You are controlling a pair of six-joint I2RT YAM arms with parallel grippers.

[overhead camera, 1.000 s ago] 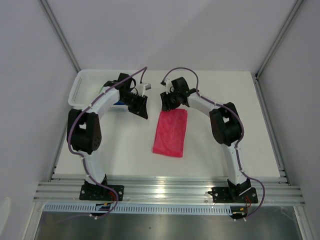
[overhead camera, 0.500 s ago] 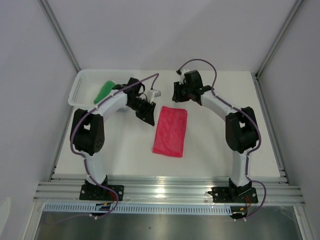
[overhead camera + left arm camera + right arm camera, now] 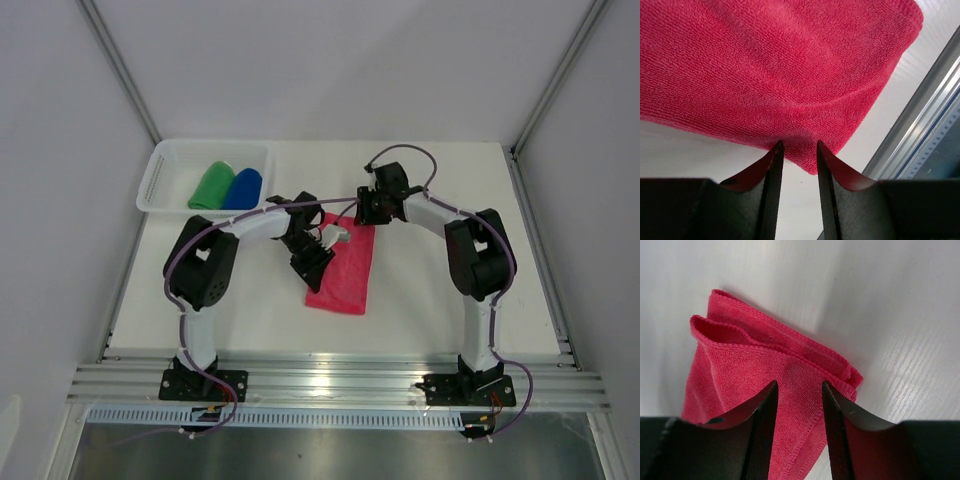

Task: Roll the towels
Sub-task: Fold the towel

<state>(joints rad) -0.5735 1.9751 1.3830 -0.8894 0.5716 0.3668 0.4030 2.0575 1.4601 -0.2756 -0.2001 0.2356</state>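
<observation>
The pink-red towel [image 3: 345,272] lies flat and folded in the middle of the table. My left gripper [image 3: 317,257] is open at its left long edge; in the left wrist view the fingertips [image 3: 776,150] straddle the towel's edge [image 3: 780,65] near a corner. My right gripper [image 3: 366,212] is open over the towel's far right corner; in the right wrist view the layered corner [image 3: 740,365] sits just right of its fingers [image 3: 832,395]. The green towel [image 3: 212,185] and the blue towel [image 3: 243,188] lie rolled side by side in the basket.
The white mesh basket [image 3: 160,165] stands at the table's far left corner. An aluminium rail [image 3: 340,380] runs along the near edge and also shows in the left wrist view [image 3: 925,115]. Grey walls close the sides and back.
My left gripper has moved from the basket right and nearer, to the pink-red towel's left edge, uncovering the two rolls. My right gripper has moved right to the towel's far corner.
</observation>
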